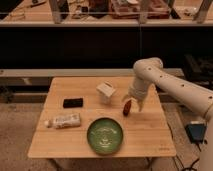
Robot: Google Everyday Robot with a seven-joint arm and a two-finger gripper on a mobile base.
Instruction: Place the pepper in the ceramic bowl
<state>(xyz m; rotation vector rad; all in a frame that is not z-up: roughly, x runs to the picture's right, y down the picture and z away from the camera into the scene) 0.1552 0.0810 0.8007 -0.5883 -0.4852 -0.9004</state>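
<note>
The pepper (127,108), small and dark red-brown, lies on the wooden table (150,135) right of centre. My gripper (133,103) hangs from the white arm (165,85) directly over it, pointing down, open, with the pepper at its left finger. The pepper looks to be resting on the table. The ceramic bowl (105,135), wide, green and glossy with a pale pattern in its centre, stands empty at the table's front middle, down and to the left of the gripper.
A small white carton (106,92) stands just left of the gripper. A flat black rectangle (73,102) lies at the left, and a pale bottle in front of it. Dark shelving runs behind the table.
</note>
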